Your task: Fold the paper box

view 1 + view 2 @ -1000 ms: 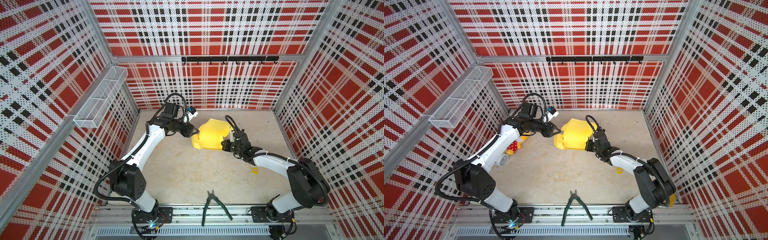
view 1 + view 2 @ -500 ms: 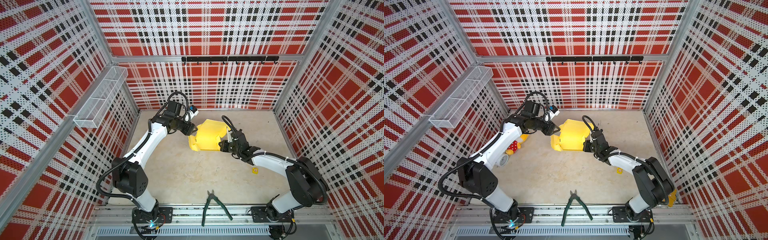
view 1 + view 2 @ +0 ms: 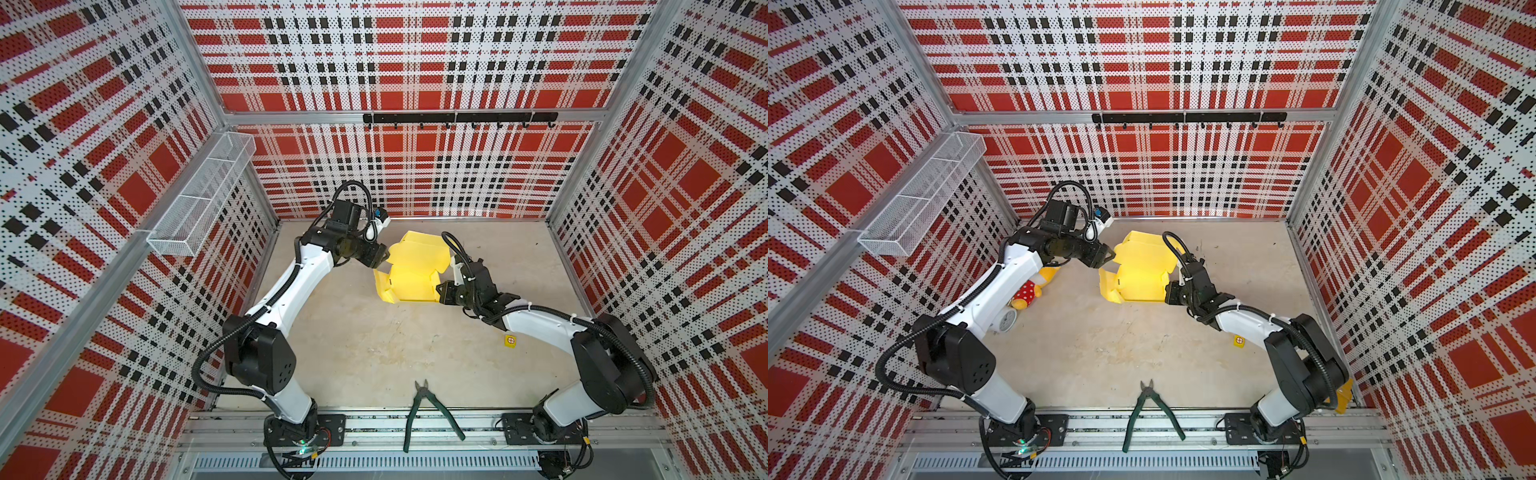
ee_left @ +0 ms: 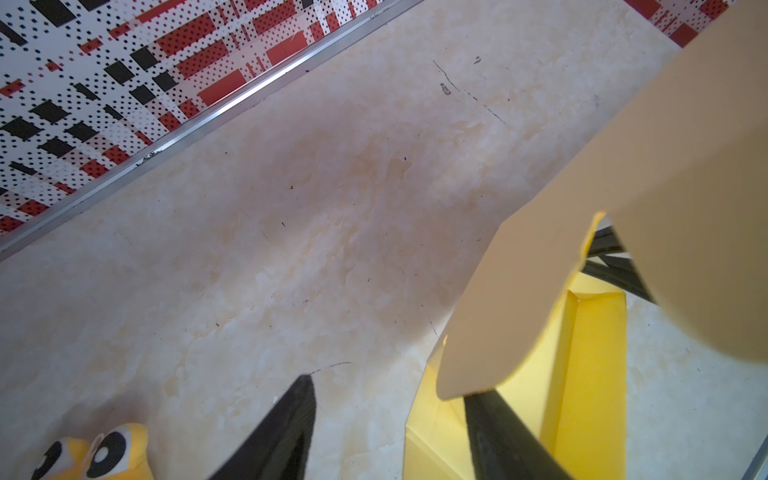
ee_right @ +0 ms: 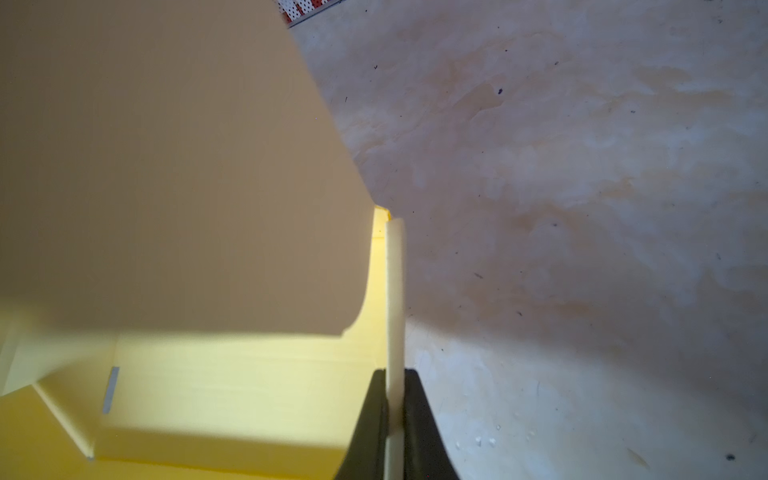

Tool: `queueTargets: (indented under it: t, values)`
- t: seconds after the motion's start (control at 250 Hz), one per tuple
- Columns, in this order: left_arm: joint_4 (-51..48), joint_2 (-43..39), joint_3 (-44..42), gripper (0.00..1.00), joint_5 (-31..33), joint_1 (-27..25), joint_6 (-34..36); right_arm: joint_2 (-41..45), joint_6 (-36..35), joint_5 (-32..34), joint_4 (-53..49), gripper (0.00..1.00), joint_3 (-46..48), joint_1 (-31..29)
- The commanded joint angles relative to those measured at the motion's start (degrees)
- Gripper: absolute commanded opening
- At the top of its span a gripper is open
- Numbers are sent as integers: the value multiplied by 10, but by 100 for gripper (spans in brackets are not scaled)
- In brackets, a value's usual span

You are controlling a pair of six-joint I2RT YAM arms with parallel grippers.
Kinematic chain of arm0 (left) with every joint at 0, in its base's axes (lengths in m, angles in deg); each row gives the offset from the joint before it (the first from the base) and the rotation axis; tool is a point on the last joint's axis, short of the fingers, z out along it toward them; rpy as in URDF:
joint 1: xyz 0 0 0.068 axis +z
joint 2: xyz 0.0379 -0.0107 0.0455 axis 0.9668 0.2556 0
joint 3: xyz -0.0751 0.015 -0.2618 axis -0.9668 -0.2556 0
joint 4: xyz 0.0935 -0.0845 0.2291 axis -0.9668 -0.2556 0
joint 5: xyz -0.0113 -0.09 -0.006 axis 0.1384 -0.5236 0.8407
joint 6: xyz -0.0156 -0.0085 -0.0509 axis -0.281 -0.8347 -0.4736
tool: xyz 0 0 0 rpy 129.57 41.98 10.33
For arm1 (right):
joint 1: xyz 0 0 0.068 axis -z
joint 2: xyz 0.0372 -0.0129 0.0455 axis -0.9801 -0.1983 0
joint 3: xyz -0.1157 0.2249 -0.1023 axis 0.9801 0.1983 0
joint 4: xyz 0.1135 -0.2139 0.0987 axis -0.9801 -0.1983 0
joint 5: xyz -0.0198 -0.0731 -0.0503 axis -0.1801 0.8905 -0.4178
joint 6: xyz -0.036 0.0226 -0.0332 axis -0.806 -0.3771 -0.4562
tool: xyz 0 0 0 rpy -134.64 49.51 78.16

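We see the paper box (image 3: 411, 274) toward the back middle of the table (image 3: 374, 357), between the two arms. It is thin, smooth, pale yellow cardboard, half formed: a flat rectangular panel with raised side walls, a broad lid flap with clipped corners leaning up behind it, and a small tabbed flap hanging off its left end. From here we cannot tell whether its lower edge rests on the table.

The right gripper (image 3: 441, 291) is closed tight on the box's right wall. In the right wrist view its two black fingers (image 5: 419, 415) pinch the thin cardboard edge, which stands between them like a pale strip. The left gripper (image 3: 384, 261) sits at the box's upper left corner with its jaws spread. In the left wrist view one dark finger (image 4: 286, 428) hangs free over the table and the other lies against the rounded flap, so nothing is clamped.

The table is matte, mottled beige stone-like sheet with faint scuffs. Green-handled pliers (image 3: 428, 411) lie open at the front edge, and a tiny yellow cube with a red cross (image 3: 510, 340) sits beside the right arm. A soft yellow plush toy in red polka dots (image 3: 1034, 286) lies under the left arm. A white wire mesh basket (image 3: 199, 203) hangs on the perforated plaid wall.
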Motion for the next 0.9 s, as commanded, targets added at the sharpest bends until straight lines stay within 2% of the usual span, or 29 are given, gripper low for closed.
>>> queueTargets:
  t: [0.0,0.168,0.268,0.424,0.68,0.896]
  values:
    - [17,-13,3,62,-32,25,-20,17,13,0,24,0,2,9]
    - [40,-39,-36,65,-118,67,-74,53,53,-8,49,0,51,53]
    - [93,-54,-91,66,-195,94,-128,77,59,-11,54,0,68,71]
    - [174,-61,-169,66,-282,89,-183,96,54,-15,49,0,70,79]
    - [287,-54,-221,63,-345,69,-293,81,60,-39,72,0,63,79]
    - [331,-59,-249,60,-368,47,-327,65,60,-34,70,0,54,70]
